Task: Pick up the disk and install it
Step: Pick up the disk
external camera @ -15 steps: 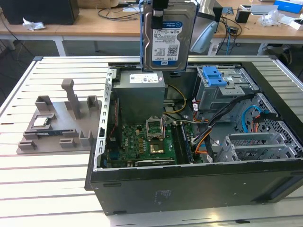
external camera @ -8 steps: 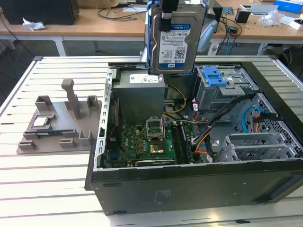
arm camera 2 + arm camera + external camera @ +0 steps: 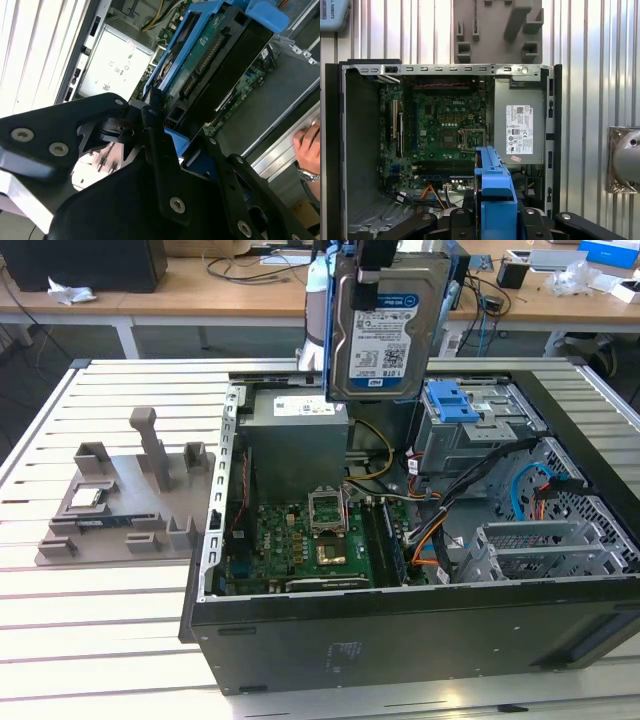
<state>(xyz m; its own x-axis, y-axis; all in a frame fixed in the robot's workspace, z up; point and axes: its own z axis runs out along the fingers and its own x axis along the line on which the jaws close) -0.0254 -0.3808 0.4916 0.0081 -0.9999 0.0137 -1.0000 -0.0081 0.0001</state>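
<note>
Disk (image 3: pixel 385 325) is held upright in the air above the open computer case (image 3: pixel 400 635), with its labelled face turned toward the exterior camera and its blue frame seen along both side edges. It is clamped at its upper end by the gripper (image 3: pixel 372 262), whose black fingers (image 3: pixel 150 117) are pressed against the blue frame in the second wrist view. Beneath the disk, a grey power supply (image 3: pixel 295 435) with a white sticker is seated against the case wall, and a green motherboard (image 3: pixel 290 540) is laid flat on the case floor beside it. Toward the exterior view's right, a grey metal cage (image 3: pixel 470 440) topped by a blue latch (image 3: pixel 450 400) is found, and orange and blue cables (image 3: pixel 430 540) are strung loosely between the cage and the motherboard. On the slatted table (image 3: pixel 90 620), at the exterior view's left of the case, a grey plastic fixture (image 3: pixel 130 490) is placed. A person's hand (image 3: pixel 309 142) with a wristwatch (image 3: pixel 309 175) is seen by the case edge in the second wrist view.
</note>
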